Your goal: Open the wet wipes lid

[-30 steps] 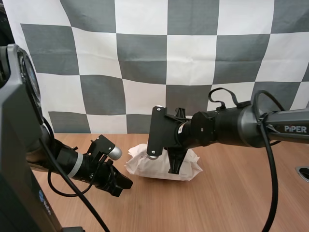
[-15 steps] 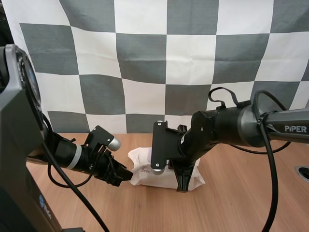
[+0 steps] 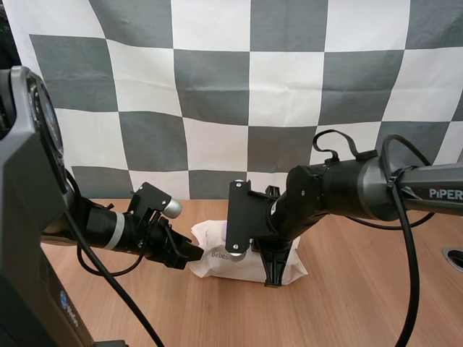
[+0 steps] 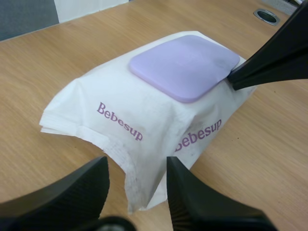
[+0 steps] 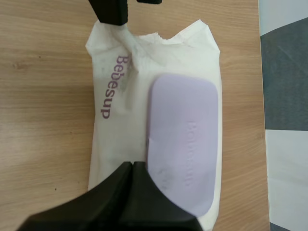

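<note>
High view: wet wipes pack (image 3: 217, 262) is met at nine o'clock by spread left gripper (image 3: 194, 254).
Closed, empty right gripper (image 3: 271, 280) is touching lid (image 5: 185, 139) edge.

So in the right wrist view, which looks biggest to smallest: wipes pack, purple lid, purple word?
Largest: wipes pack.
Then the purple lid, which sits on it.
Smallest: the purple word printed beside the lid.

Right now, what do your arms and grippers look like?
Both arms are black and rounded. The right arm carries white PiPER lettering; the left arm wears a pale band. The left gripper and right gripper each have two tapered black fingers.
</note>
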